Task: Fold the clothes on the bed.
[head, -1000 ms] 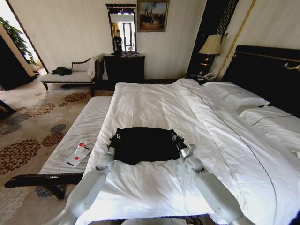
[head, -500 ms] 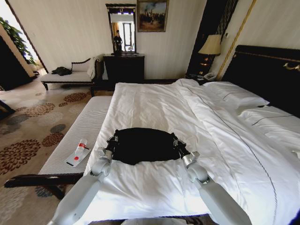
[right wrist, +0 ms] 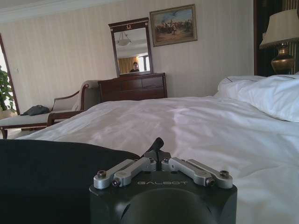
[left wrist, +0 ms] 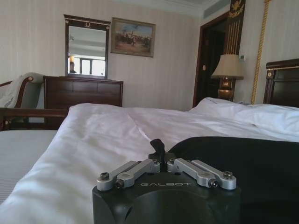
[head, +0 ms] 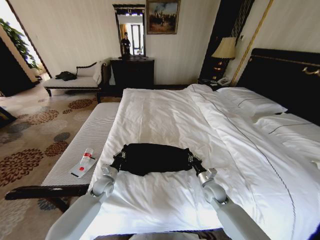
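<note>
The clothes (head: 152, 158) are one black T-shirt lying in a flat, wide band on the white duvet of the bed (head: 165, 110), near its foot edge. My left gripper (head: 118, 159) is shut on the band's left end and my right gripper (head: 192, 161) is shut on its right end. In the left wrist view the left gripper (left wrist: 159, 145) shows its fingers pressed together beside the black cloth (left wrist: 247, 163). From the right wrist, the right gripper (right wrist: 158, 144) looks the same, with the black cloth (right wrist: 46, 163) beside it. No lettering shows on the cloth.
A narrow striped bench (head: 95, 130) runs along the bed's left side, carrying a small bottle and a card (head: 84, 162). White pillows (head: 250, 102) lie by the dark headboard (head: 285, 75). A dresser (head: 132, 72) and a lamp (head: 225, 49) stand at the far wall.
Both grippers have drawn back toward me with the shirt's ends. The shirt's far edge has come nearer, so the black band is now shallower.
</note>
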You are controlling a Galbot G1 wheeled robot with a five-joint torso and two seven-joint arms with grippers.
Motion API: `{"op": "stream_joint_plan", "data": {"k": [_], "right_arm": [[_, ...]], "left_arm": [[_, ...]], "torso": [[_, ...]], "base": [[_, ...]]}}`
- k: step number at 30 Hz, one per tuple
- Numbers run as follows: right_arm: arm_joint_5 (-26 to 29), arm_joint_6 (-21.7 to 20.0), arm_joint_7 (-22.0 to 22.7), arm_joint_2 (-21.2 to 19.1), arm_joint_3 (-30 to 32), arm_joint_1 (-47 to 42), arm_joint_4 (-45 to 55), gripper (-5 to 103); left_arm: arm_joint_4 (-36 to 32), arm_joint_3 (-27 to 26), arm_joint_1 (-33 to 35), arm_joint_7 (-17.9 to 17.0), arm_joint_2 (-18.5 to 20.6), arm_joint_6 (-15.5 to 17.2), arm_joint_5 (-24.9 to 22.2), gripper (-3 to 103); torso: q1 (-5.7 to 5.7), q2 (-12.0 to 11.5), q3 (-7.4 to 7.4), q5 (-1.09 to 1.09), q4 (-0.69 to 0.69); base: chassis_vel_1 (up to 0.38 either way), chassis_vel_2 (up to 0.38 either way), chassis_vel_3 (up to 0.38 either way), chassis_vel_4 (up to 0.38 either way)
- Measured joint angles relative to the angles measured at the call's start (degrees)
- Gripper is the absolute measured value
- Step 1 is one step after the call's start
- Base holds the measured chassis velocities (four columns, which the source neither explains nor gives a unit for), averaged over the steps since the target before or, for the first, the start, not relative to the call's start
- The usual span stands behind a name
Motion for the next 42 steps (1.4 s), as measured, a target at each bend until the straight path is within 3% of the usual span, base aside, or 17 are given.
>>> {"op": "stream_joint_plan", "data": {"k": [10,21,24,26,27,28,31,32,35,37,39,41,42], "right_arm": [[-1.5,-0.4,0.1,0.4,-0.5,-3.4,2.0,0],[-1.4,-0.5,0.2,-0.3,0.2,-4.3,2.5,0],[-1.6,-0.8,0.2,-0.6,0.6,-5.5,3.6,-1],[-2.2,-0.9,0.2,-0.8,0.9,-7.0,4.9,10],[-2.2,-0.9,0.2,-0.8,0.9,-7.0,4.9,10],[-2.5,-1.0,0.1,-0.9,1.2,-7.9,5.6,10],[-3.4,-1.0,0.0,-0.7,2.2,-10.6,7.7,25],[-3.4,-1.0,0.0,-0.7,2.2,-10.6,7.7,25],[-3.5,-0.9,0.0,-1.0,3.4,-12.7,9.8,41],[-3.4,-0.9,0.1,-1.2,3.9,-13.2,10.7,41],[-2.3,-1.2,0.9,-1.9,4.8,-13.9,13.0,52],[-0.5,-2.8,2.4,-2.8,5.3,-13.7,15.7,63],[-0.5,-2.8,2.4,-2.8,5.3,-13.7,15.7,63]], "left_arm": [[-1.5,-0.6,0.7,1.2,5.8,-0.2,-2.0,2],[-2.6,0.6,1.8,0.2,6.4,0.1,-0.6,-1],[-3.2,0.5,2.7,0.0,6.5,0.1,0.2,9],[-3.8,-0.1,4.2,0.1,6.5,-0.1,1.2,14],[-3.8,-0.1,4.2,0.1,6.5,-0.1,1.2,14],[-4.1,-0.5,5.2,0.1,6.6,-0.3,2.1,20],[-6.2,-2.6,9.9,0.6,5.4,-1.1,5.2,36],[-6.2,-2.6,9.9,0.6,5.4,-1.1,5.2,36],[-8.8,-4.7,14.7,0.6,4.2,-1.3,6.0,46],[-9.5,-5.5,15.9,0.6,4.2,-1.3,6.3,52],[-11.0,-7.5,17.4,0.2,4.2,-1.3,6.6,63],[-12.7,-9.7,18.2,-0.9,4.4,-0.6,6.8,68],[-12.7,-9.7,18.2,-0.9,4.4,-0.6,6.8,68]], "torso": [[0.00,0.0,0.00,0.01,0.01],[0.00,0.0,0.00,0.01,0.00],[0.01,0.0,0.00,0.01,-0.01],[0.01,0.0,0.00,0.01,-0.01],[0.01,0.0,0.00,0.01,-0.01],[0.00,0.0,0.00,0.02,-0.01],[0.00,0.0,0.00,0.01,0.00],[0.00,0.0,0.00,0.01,0.00],[0.00,0.0,0.00,0.01,0.01],[0.00,0.0,0.00,0.01,0.01],[0.00,0.0,0.00,0.01,-0.01],[0.00,0.0,0.00,0.01,-0.01],[0.00,0.0,0.00,0.01,-0.01]], "base": [[0.000,0.000,0.000,0.000],[0.000,0.000,0.000,0.000],[0.000,0.000,0.000,0.000],[0.000,0.000,0.000,0.000],[0.000,0.000,0.000,0.000],[0.000,0.000,0.000,0.000],[0.000,0.000,0.000,0.000],[0.000,0.000,0.000,0.000],[0.000,0.000,0.000,0.000],[0.000,0.000,0.000,0.000],[0.000,0.000,0.000,0.000],[0.000,0.000,0.000,0.000],[0.000,0.000,0.000,0.000]]}}
